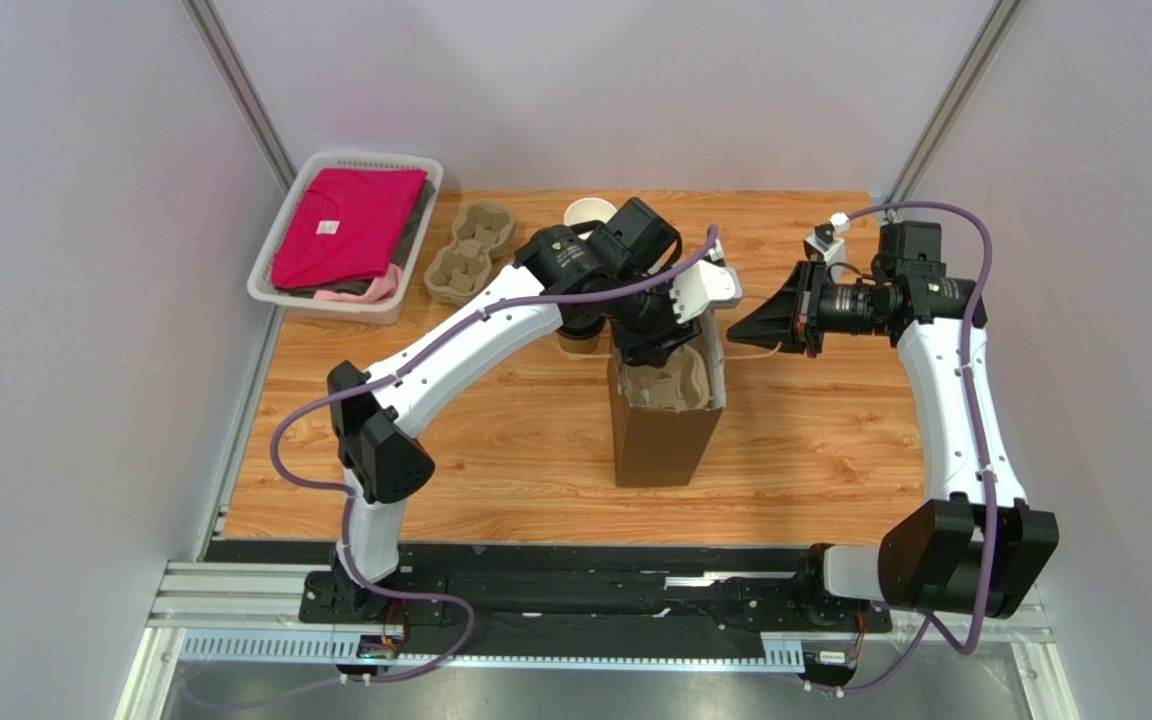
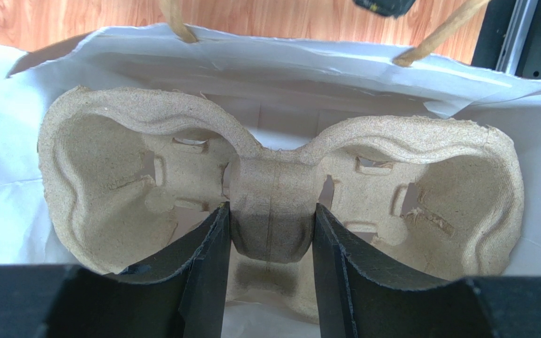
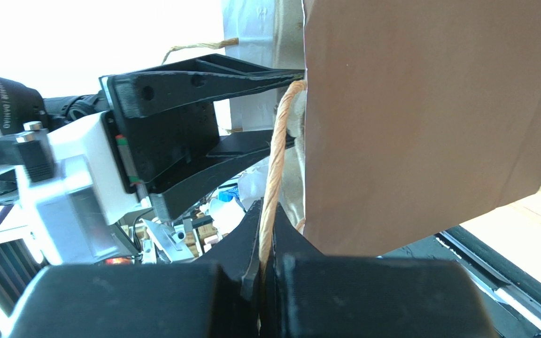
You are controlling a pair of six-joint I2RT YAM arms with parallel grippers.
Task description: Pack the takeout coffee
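Gripping the pulp cup carrier (image 2: 273,184) by its narrow middle bridge, left hand (image 2: 270,215) half-closed on it, both cup wells empty, inside the mouth of the paper bag (image 1: 665,435) standing mid-bench (image 1: 838,465). Pinching the bag's twine handle (image 3: 280,134) in the fully clenched right hand (image 3: 266,229), apparently to hold the mouth wide.

Seems to leave the lidded coffee cup (image 1: 581,342) on the bench just left of the bag, mostly hidden under the left arm; cannot tell for sure. Not to be confused with the lidless white-rimmed cup (image 1: 585,212) farther back.

Likely handles as light but top-heavy if filled, with a thin paper wall easily dented and a smooth plastic lid prone to popping off under a hard squeeze. Best taken around the upper wall, just under the lid, stiffened there by the rolled rim; never by the lid itself. Needs gentle pressure, an upright carry and a straight drop into one well. Probably snug in the well, so worth pressing down lightly rather than releasing from above.
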